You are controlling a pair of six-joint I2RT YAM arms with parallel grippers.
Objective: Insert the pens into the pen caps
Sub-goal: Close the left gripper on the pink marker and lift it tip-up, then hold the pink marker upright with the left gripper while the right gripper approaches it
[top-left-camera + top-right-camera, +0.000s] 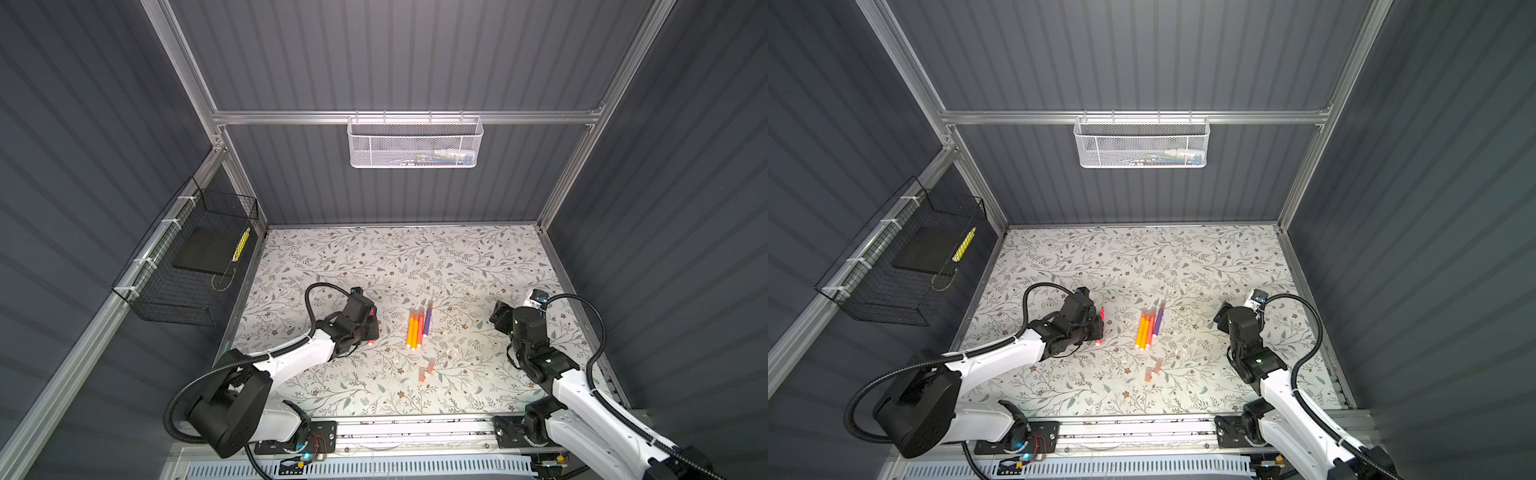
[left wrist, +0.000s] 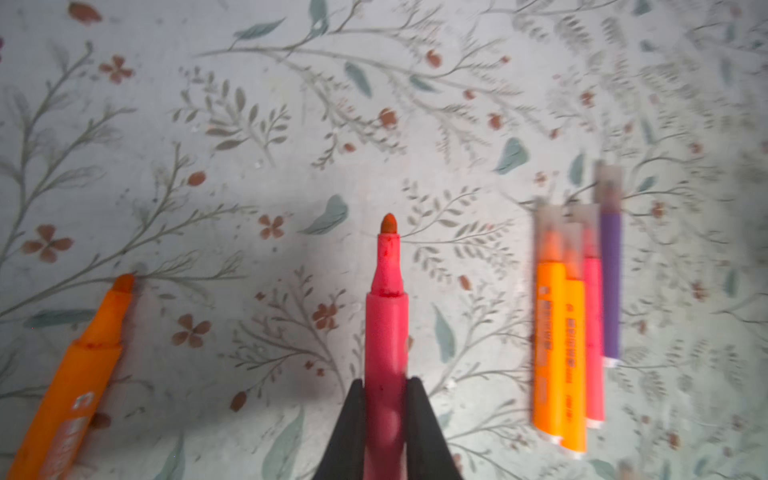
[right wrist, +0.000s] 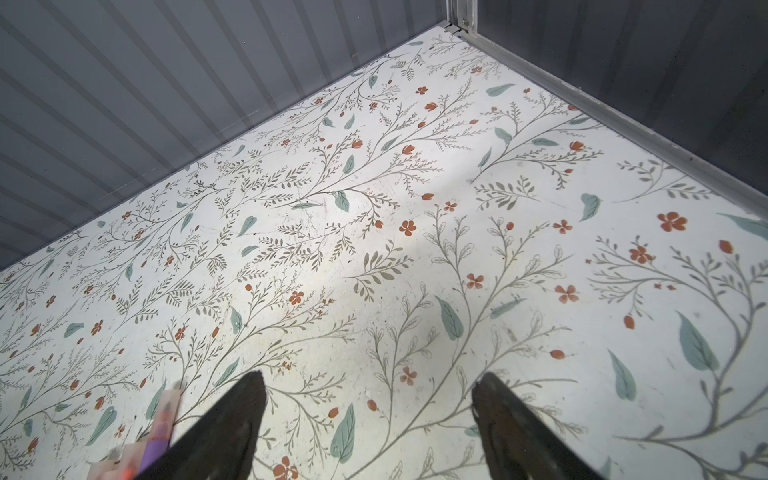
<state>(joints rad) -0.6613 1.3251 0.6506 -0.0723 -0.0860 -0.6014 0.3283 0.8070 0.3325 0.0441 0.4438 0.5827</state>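
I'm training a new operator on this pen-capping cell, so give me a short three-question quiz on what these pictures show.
1. True or false: the left hand is shut on a pink-red pen whose tip is bare.
2. How many pens lie side by side in the row of capped pens in the middle of the table? A: two. B: four. C: six.
3. Fill in the blank: the right hand is ___ and holds nothing.

Key: 1 true; 2 B; 3 open.
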